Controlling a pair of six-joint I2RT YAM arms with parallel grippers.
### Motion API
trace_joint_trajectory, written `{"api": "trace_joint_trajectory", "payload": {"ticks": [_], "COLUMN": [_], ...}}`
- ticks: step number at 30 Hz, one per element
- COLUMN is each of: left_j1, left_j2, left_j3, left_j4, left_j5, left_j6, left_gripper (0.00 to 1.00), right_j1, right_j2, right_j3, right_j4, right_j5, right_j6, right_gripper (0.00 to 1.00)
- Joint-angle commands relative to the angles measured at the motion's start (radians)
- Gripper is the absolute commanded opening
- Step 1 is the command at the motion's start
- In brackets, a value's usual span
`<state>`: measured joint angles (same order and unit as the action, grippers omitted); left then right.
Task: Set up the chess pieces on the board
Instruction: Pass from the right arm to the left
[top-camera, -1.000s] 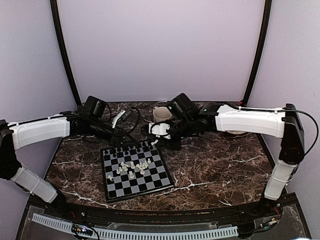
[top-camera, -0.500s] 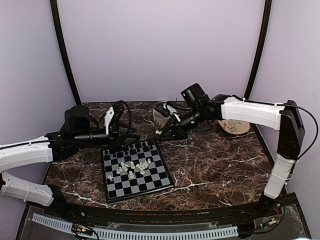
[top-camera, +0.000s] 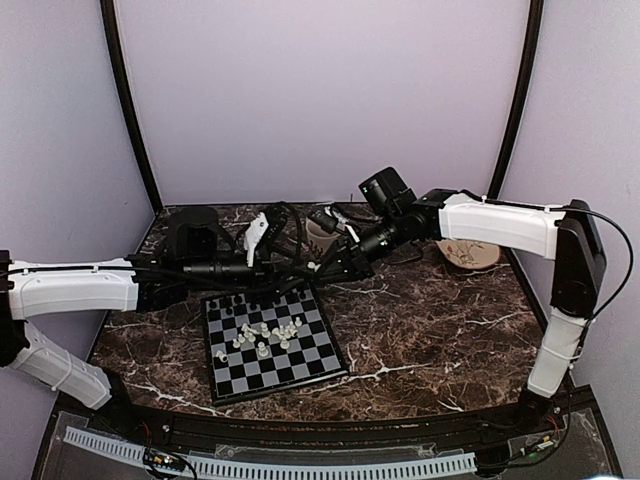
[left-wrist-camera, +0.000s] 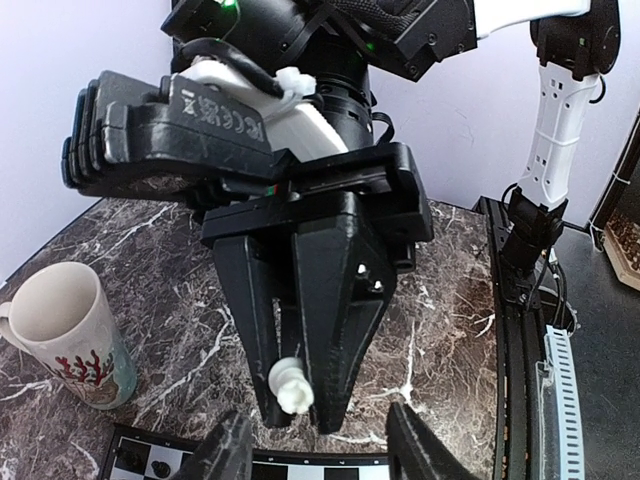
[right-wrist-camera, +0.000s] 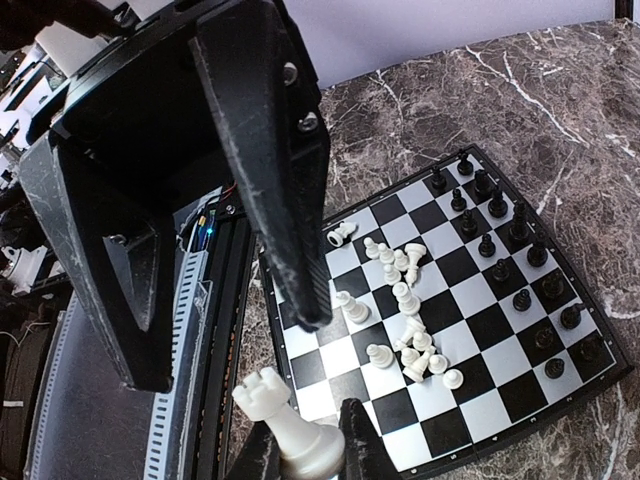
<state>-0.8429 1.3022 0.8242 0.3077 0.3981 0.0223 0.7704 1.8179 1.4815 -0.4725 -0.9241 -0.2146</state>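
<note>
My right gripper (top-camera: 316, 267) is shut on a white rook (right-wrist-camera: 290, 425) and holds it in the air just behind the far edge of the board (top-camera: 300, 362). In the left wrist view the rook (left-wrist-camera: 290, 385) shows between the right gripper's black fingers (left-wrist-camera: 335, 300). My left gripper (top-camera: 287, 270) is open and empty, facing the right gripper at close range; its fingers (right-wrist-camera: 270, 150) fill the right wrist view. Several white chess pieces (top-camera: 265, 335) lie in a heap mid-board. Black chess pieces (top-camera: 250, 300) stand along the far rows.
A pale mug (top-camera: 320, 230) with a red pattern stands on the marble behind the two grippers, also in the left wrist view (left-wrist-camera: 70, 330). A shallow bowl (top-camera: 468, 253) sits at the back right. Cables loop over the left wrist.
My left arm has swung right and brought its open gripper up to the right gripper. My right gripper lifted from the board's far edge with the rook, then held still.
</note>
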Motion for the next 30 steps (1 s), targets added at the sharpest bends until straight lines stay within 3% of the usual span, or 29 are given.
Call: {"api": "trace_joint_trajectory", "payload": {"ticks": [1, 9, 15, 24, 26, 28, 30], "left_j1": [-0.005, -0.004, -0.004, -0.004, -0.004, -0.004, -0.004], "left_j2": [0.015, 0.029, 0.037, 0.049, 0.046, 0.033, 0.012], "left_j3": [0.036, 0.035, 0.036, 0.044, 0.05, 0.063, 0.08], "left_j4": [0.04, 0.051, 0.05, 0.03, 0.017, -0.016, -0.072], "left_j5": [-0.008, 0.0, -0.005, 0.004, 0.003, -0.015, -0.044], "left_j6": [-0.016, -0.037, -0.048, -0.05, -0.051, -0.049, -0.043], "left_gripper": [0.46, 0.34, 0.31, 0.16, 0.13, 0.13, 0.12], "right_j1": [0.007, 0.026, 0.042, 0.048, 0.047, 0.045, 0.028], "right_j2": [0.004, 0.008, 0.007, 0.002, -0.003, -0.019, -0.055], "right_j3": [0.012, 0.009, 0.007, 0.004, 0.005, 0.008, -0.011], "right_j4": [0.009, -0.002, -0.01, -0.013, -0.023, -0.058, -0.083], "right_j5": [-0.021, 0.002, 0.01, 0.015, 0.029, 0.074, 0.108], "right_j6": [0.003, -0.023, -0.034, -0.038, -0.047, -0.088, -0.134], "right_gripper": [0.12, 0.13, 0.13, 0.14, 0.2, 0.35, 0.45]}}
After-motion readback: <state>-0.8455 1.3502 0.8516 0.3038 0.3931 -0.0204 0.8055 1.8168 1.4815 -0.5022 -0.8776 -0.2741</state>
